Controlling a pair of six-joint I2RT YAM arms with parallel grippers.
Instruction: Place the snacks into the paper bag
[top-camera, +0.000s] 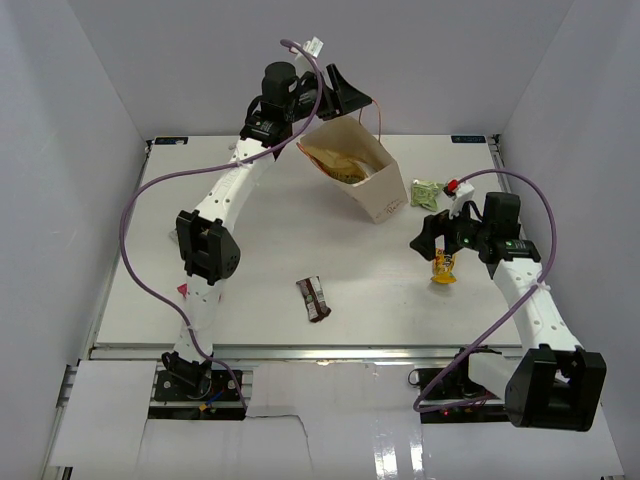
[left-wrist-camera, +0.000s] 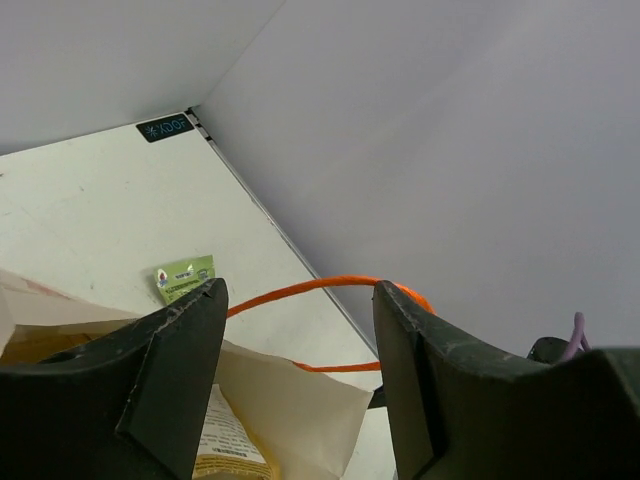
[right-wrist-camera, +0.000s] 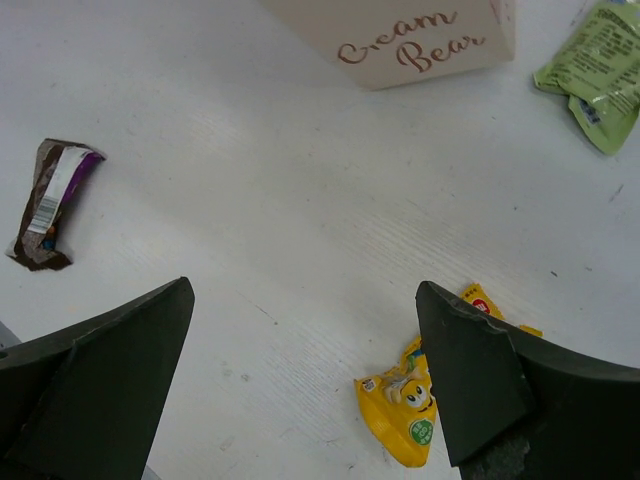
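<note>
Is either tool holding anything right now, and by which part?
Nothing is held. The left tool stands open above the paper bag, its orange handle ungripped; the right tool is open above the yellow packet.

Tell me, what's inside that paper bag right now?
Through the open top of the paper bag, one large flat tan-brown pouch with a pale label shows. Anything beneath it is covered by the pouch and the bag's walls, so I cannot tell.
</note>
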